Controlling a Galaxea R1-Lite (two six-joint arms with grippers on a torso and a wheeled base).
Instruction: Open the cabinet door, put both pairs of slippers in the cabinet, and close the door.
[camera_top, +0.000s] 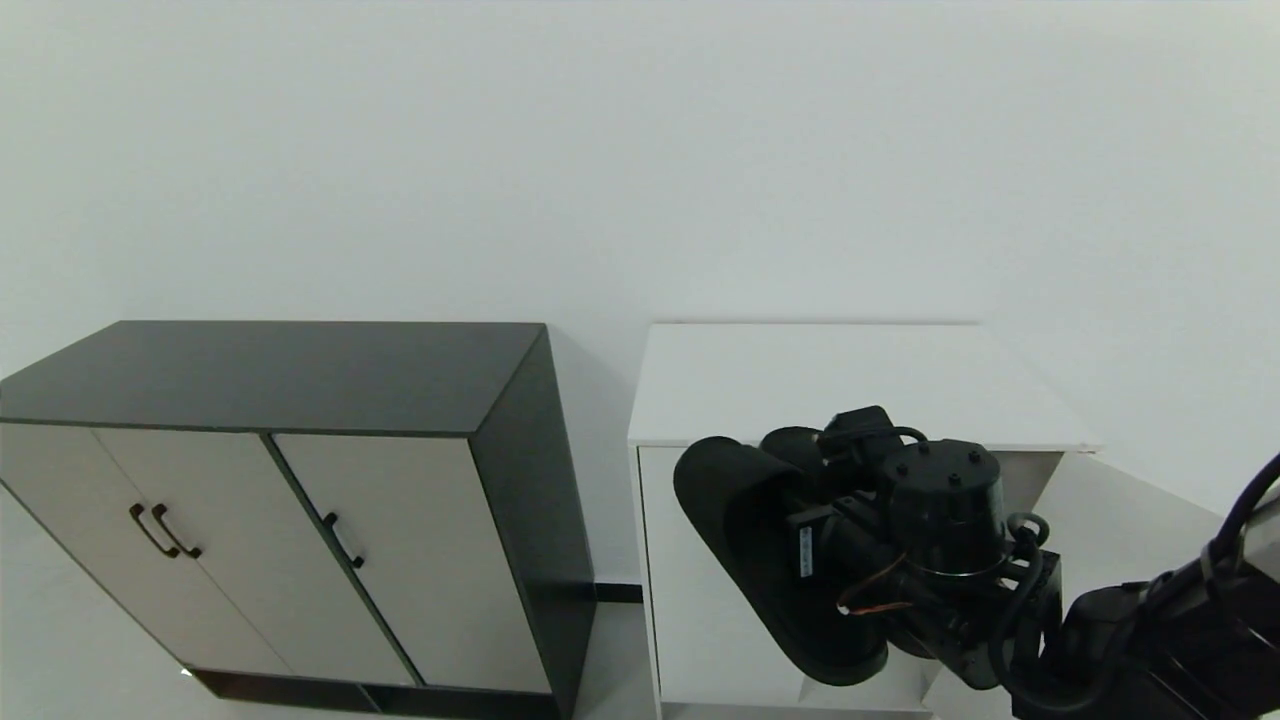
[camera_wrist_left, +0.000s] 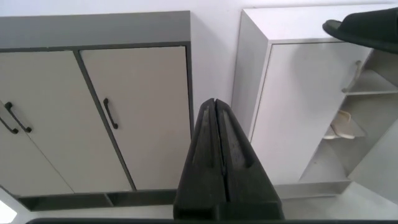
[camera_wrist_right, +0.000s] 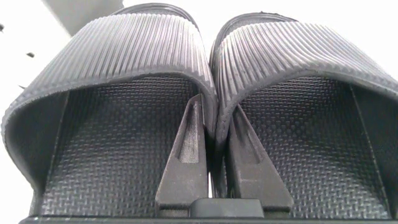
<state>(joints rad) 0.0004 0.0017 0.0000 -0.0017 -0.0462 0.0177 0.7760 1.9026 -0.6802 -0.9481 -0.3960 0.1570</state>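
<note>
Your right pincer (camera_wrist_right: 215, 109) clamps the black slippers (camera_wrist_right: 137, 68) by adjoining inner straps: light, soft rubber, likely to flex; grip deep. Left pincer (camera_wrist_left: 215, 106) closed, empty.

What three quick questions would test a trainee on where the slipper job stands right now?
1. Multiple choice: what is the right gripper shut on? A) the black slippers; B) a door handle; C) nothing.
2. True or false: the dark cabinet has its doors standing open.
3. Fill in: the light slippers lie on a ____ inside the white cabinet.

Key: 1 is A, as the fingers clamp the pair together. 2 is false, as its doors are shut. 3 is shelf.
</note>
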